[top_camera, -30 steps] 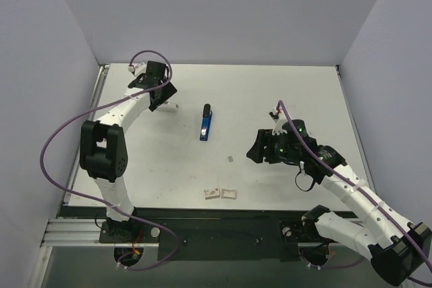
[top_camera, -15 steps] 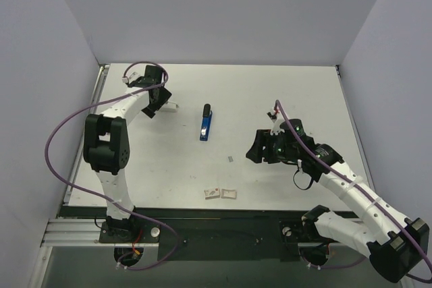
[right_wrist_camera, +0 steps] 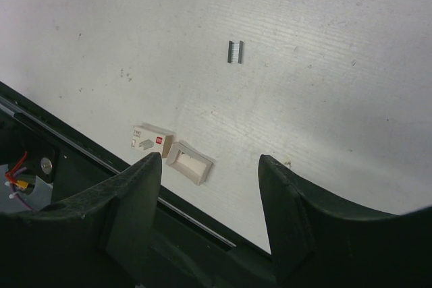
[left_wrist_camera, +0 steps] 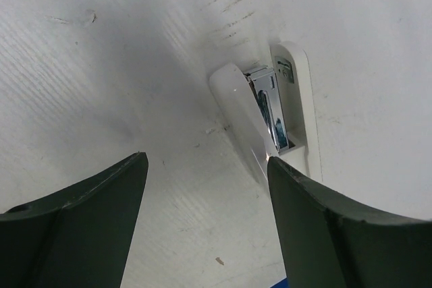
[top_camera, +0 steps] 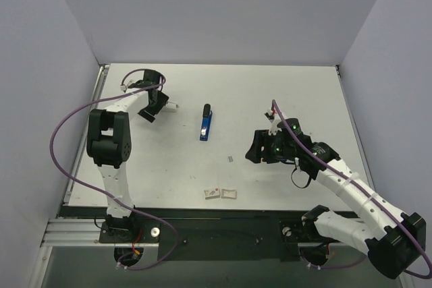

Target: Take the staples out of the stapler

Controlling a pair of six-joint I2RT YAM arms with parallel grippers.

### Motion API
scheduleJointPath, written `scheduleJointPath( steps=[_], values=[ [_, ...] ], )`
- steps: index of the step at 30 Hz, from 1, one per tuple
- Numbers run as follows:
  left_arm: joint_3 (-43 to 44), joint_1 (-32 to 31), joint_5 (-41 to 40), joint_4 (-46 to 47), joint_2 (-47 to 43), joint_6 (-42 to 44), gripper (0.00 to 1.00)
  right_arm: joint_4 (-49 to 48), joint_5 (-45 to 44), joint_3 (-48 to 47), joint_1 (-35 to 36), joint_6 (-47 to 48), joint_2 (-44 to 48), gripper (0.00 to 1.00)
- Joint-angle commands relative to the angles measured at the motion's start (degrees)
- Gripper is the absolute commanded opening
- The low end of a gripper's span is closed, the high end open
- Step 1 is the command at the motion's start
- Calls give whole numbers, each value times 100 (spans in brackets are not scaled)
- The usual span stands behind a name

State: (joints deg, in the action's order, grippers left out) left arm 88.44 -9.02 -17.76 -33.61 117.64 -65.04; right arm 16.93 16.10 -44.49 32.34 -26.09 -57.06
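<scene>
The small royal-blue stapler (top_camera: 205, 125) lies on the white table with its black end pointing to the back; only a blue sliver of it shows at the bottom edge of the left wrist view (left_wrist_camera: 291, 284). My left gripper (top_camera: 159, 106) is open and empty at the back left, well left of the stapler. In its wrist view the left gripper (left_wrist_camera: 206, 161) stands just short of a white bar (left_wrist_camera: 295, 109). My right gripper (top_camera: 256, 148) is open and empty, to the right of the stapler and nearer the front. A short metal staple strip (top_camera: 231, 159) lies loose on the table, and it also shows ahead of the right gripper (right_wrist_camera: 209, 160) in the right wrist view (right_wrist_camera: 234, 52).
The white bar (top_camera: 171, 106) has a metal channel showing inside. Two small staple-box pieces (top_camera: 212, 193) (top_camera: 229, 193) lie near the front edge, and both box pieces show in the right wrist view (right_wrist_camera: 150, 141) (right_wrist_camera: 190, 162). The table's dark front rail (right_wrist_camera: 81, 160) runs below them.
The left gripper has drawn slightly left and back by the white bar. The right gripper has hardly moved. The stapler has not moved.
</scene>
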Motion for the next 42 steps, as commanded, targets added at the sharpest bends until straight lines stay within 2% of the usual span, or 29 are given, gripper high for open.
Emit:
scheduleJointPath(
  steps=[1,13,20,35,38,41,42],
  values=[
    [393,31,-43,135,162,-369,82,-111,-45,-51,44,95,-60,55],
    [753,67,-114,109,522,-510,82,-225,-19,-51,44,139,-323,55],
    [639,102,-105,144,619,-431,80,-321,51,-51,36,113,-429,54],
    [-152,278,413,943,251,210,38,-357,148,-95,106,-19,-412,49],
    [-423,286,580,1303,5,605,23,-339,139,-95,167,-63,-333,49],
    [-635,321,852,1540,-320,887,13,-287,122,-130,203,-81,-245,48],
    [-740,339,940,1672,-373,1018,3,-269,96,-130,238,-81,-210,48]
  ],
)
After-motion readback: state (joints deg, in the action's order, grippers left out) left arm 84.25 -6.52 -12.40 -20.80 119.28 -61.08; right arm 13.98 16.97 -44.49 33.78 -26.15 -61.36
